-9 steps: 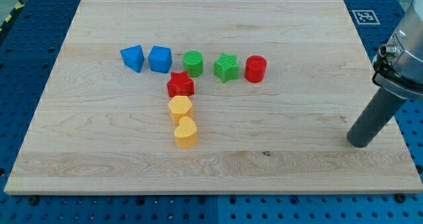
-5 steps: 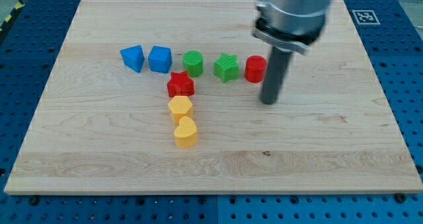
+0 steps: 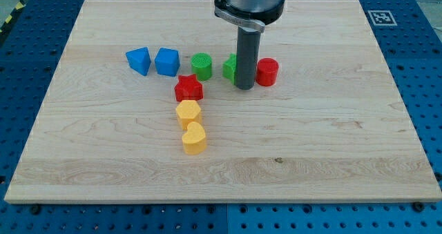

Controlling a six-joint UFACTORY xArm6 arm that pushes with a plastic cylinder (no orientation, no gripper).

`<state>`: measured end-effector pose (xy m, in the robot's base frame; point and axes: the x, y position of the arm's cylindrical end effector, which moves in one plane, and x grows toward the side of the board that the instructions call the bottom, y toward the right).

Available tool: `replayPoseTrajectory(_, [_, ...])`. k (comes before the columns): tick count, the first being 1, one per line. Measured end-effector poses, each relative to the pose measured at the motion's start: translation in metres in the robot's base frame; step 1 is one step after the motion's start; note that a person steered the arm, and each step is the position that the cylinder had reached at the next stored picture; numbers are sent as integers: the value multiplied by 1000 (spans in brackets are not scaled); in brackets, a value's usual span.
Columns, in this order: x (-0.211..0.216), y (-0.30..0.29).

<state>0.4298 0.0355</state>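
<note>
Where the wooden board (image 3: 103, 151) begins at the view's left, you first meet a blue triangular block (image 3: 139, 60), with a blue cube (image 3: 167, 61) just beside it at 3 o'clock. Next comes the green cylinder (image 3: 202, 66); at its 7 o'clock sits the red star (image 3: 188, 89), and at 6 o'clock from that a yellow hexagon (image 3: 188, 112) touching a yellow heart (image 3: 195, 138). Further right, the rod hides the right side of the green star (image 3: 229, 67). My tip (image 3: 244, 88) rests at that star's 5 o'clock, with the red cylinder (image 3: 267, 72) just at the tip's 2 o'clock. You have no claw here: the rod holds nothing.
</note>
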Motion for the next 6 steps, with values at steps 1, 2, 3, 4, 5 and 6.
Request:
replayPoseTrajectory(1, [0,1])
replayPoseTrajectory(2, [-1,17])
replayPoseTrajectory(3, [-3,38])
replayPoseTrajectory(4, [-30,40])
replayPoseTrajectory(5, [-36,32])
replayPoseTrajectory(6, [-34,4])
